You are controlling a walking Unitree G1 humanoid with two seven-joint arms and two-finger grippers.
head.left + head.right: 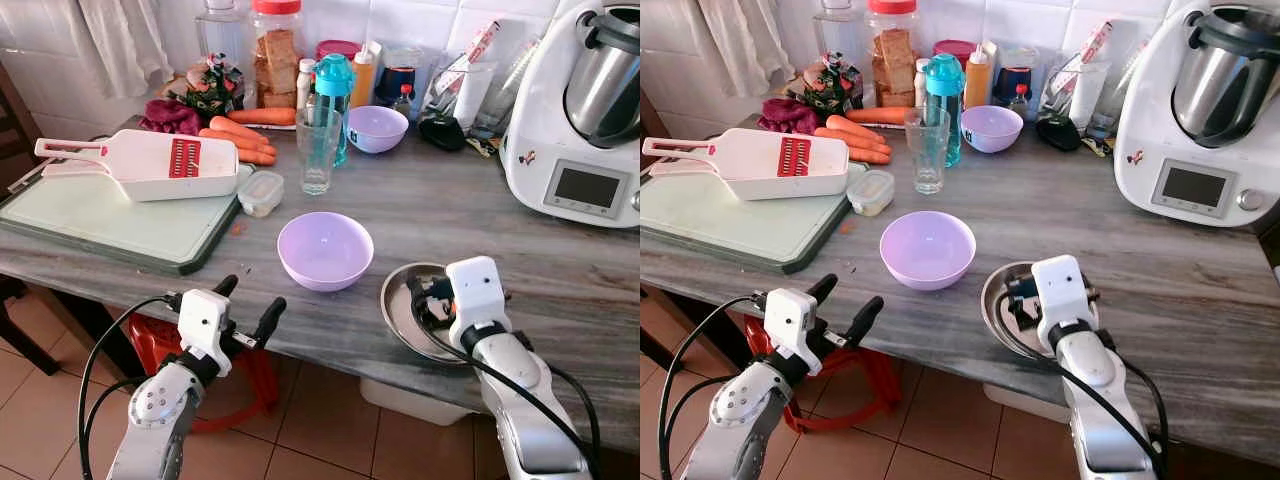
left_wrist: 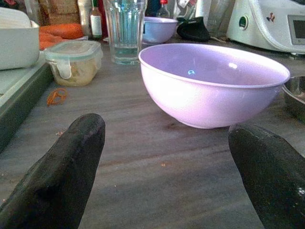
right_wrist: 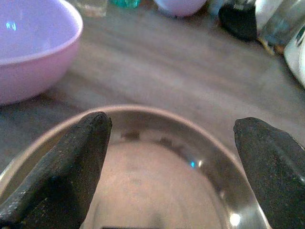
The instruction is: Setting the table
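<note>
A lilac bowl (image 1: 325, 250) stands empty near the front of the grey counter (image 1: 450, 210). Just right of it a shallow steel bowl (image 1: 398, 300) sits at the counter's front edge. My right gripper (image 3: 169, 125) hovers open over the steel bowl (image 3: 157, 181), one finger toward each side of its rim and nothing between them. My left gripper (image 1: 250, 302) is open at the counter's front edge, pointing at the lilac bowl (image 2: 212, 83) from a short way off. A second lilac bowl (image 1: 377, 128) and a clear glass (image 1: 319, 150) stand farther back.
A green cutting board (image 1: 90, 225) with a white and red slicer (image 1: 150, 163) fills the left side, a small lidded tub (image 1: 261, 192) beside it. Carrots (image 1: 238, 138), jars and bottles line the back wall. A white kitchen machine (image 1: 580, 110) stands at the right. A red stool (image 1: 160, 345) is below.
</note>
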